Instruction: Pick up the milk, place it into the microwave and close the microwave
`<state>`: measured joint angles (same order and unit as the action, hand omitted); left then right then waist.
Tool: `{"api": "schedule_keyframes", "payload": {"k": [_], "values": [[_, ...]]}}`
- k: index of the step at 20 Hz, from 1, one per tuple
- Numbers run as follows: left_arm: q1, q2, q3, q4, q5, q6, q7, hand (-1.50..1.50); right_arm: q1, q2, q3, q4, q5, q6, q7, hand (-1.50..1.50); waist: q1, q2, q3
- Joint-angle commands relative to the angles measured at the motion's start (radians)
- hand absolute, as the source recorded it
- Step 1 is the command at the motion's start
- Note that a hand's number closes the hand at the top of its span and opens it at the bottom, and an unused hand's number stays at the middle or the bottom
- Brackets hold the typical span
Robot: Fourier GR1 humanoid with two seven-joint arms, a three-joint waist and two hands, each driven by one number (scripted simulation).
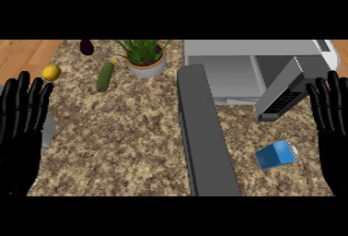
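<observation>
Speckled granite surface (115, 152): my left hand (24, 124) and right hand (332, 115) rest at its side edges, fingers straight, holding nothing. The blue milk carton (276, 154) lies near my right hand, in front of the open microwave (231, 73). A lemon (51, 72), cucumber (105, 76) and potted plant (145, 57) sit beyond, left.

Bright, even light falls across my counter (115, 152), left to right and near to far. The microwave (252, 46) is pale on top; the right wall of its cavity is a darker grey. The milk (276, 155) shows one face paler blue than the other. My left hand (20, 124) and right hand (332, 124) read as flat black, the fingers edged by thin grey lines.
</observation>
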<state>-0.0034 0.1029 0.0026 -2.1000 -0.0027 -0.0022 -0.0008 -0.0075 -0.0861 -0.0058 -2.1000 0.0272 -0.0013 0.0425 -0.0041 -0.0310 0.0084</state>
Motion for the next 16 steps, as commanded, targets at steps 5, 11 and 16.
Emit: {"api": "schedule_keyframes", "payload": {"k": [5, 11, 16], "values": [[0.089, -0.005, 0.000, -0.048, -0.025, -0.004, 0.018, -1.50, 0.131, -0.080, -0.130, -0.164, -0.037, 0.039, 0.040, -1.50, -0.002, 0.028, -0.008], [0.201, -0.097, -0.031, -0.145, 0.141, -0.002, 0.083, -1.50, 0.195, -0.070, -0.141, -0.271, -0.190, 0.097, 0.129, -1.50, 0.003, 0.028, -0.008], [0.344, -0.051, 0.029, -0.266, 0.257, -0.089, 0.129, -1.50, 0.277, 0.015, -0.074, -0.305, -0.072, 0.054, 0.103, -1.50, 0.006, 0.029, -0.008]]}}
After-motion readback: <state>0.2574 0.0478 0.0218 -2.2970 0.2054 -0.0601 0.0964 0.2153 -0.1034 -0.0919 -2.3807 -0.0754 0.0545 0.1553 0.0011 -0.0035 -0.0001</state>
